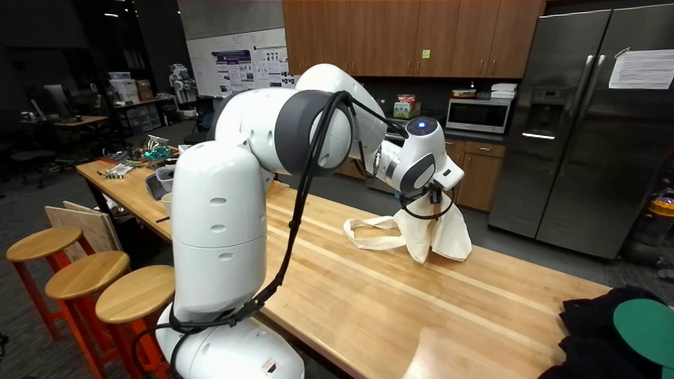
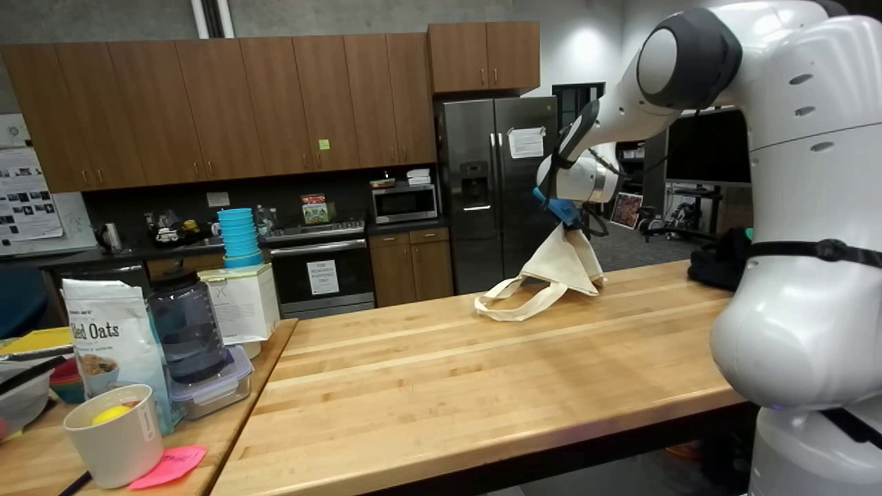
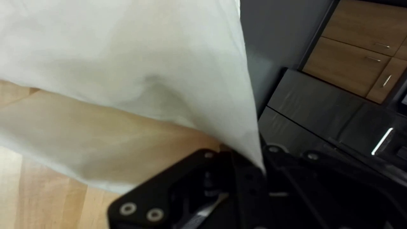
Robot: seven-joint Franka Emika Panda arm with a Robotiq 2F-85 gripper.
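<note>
Basically, gripper (image 3: 239,155) was pinched tight on the cream cloth tote bag (image 2: 559,263), which hung tented under it near the far edge of the worktop (image 2: 441,393) in both exterior views, w/ its looped strap (image 1: 376,243) lying on the surface. On an adjoining worktop (image 2: 226,428), an oats pouch (image 2: 114,331) stood behind a beige cup (image 2: 118,448), pink sticky note (image 2: 173,464) alongside; fridge (image 2: 475,248) was in bkgd

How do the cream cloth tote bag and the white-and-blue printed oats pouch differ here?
The tote bag looks plain cream; the oats pouch is white and blue with printing. The tote bag is pinched into a peak by the black hand, its strap looping onto the wooden table; the oats pouch stands upright, apart from the hand. Both are pale.
</note>
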